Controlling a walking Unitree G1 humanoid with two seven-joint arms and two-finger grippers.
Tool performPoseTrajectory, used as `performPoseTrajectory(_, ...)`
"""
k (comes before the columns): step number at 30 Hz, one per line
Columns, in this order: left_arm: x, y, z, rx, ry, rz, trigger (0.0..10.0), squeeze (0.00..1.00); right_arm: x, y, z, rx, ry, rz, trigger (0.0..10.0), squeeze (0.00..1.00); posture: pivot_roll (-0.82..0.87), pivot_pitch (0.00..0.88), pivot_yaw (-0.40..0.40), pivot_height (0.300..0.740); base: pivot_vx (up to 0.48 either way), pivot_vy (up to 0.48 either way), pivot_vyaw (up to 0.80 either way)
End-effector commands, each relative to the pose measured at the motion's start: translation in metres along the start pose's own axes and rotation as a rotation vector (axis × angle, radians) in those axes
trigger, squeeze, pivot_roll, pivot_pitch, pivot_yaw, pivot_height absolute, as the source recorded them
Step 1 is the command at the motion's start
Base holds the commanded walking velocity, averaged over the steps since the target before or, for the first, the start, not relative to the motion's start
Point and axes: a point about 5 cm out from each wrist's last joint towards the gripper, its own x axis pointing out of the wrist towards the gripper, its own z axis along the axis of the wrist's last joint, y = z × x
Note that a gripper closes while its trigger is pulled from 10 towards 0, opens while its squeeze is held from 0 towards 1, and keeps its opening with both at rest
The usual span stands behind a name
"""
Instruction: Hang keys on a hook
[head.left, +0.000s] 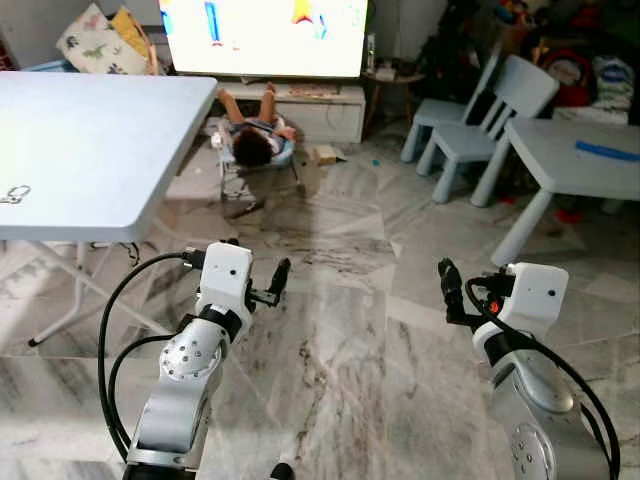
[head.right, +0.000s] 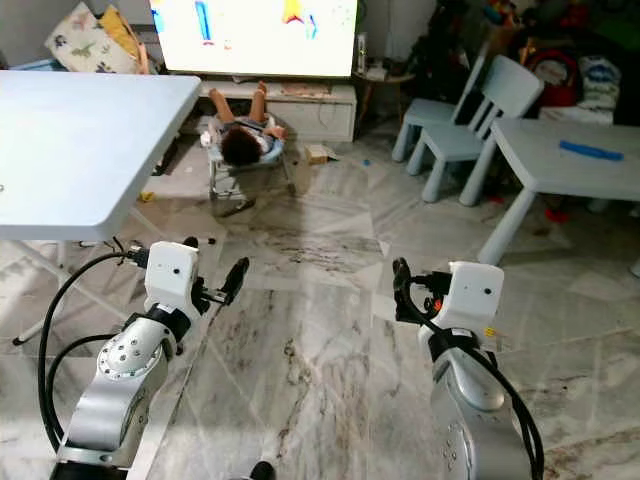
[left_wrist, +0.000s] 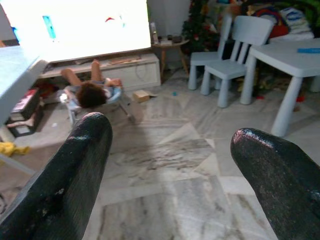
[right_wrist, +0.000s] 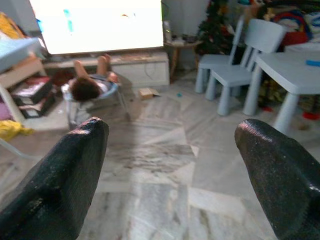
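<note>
One keys (head.left: 14, 194) bunch, seemingly lengthwise along table (head.left: 90, 140) edge

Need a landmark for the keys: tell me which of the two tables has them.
The big white folding table on the robot's left; the keys lie near its front edge. The low pale-blue children's table on the right carries a blue strip.

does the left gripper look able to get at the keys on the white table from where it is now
Probably not yet. The keys lie near the white table's far left edge, while the open left gripper hangs a little above table height, off the table's near corner, pointing away.
</note>
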Motion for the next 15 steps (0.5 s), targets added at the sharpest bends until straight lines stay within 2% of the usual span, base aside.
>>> performPoseTrajectory(1, 0.0018, -0.0016, 0.0008, 0.011, 0.011, -0.003, 10.0, 0.00, 0.0002, -0.0018, 0.0038, 0.002, -0.011, -0.010, 10.0, 0.00, 0.07, 0.000, -0.029, 0.740, 0.000, 0.000, 0.80)
performPoseTrajectory(15, 0.0025, -0.0015, -0.0046, -0.004, 0.066, -0.014, 10.0, 0.00, 0.0020, 0.0041, 0.0044, 0.012, -0.014, 0.008, 10.0, 0.00, 0.07, 0.000, -0.026, 0.740, 0.000, 0.000, 0.80)
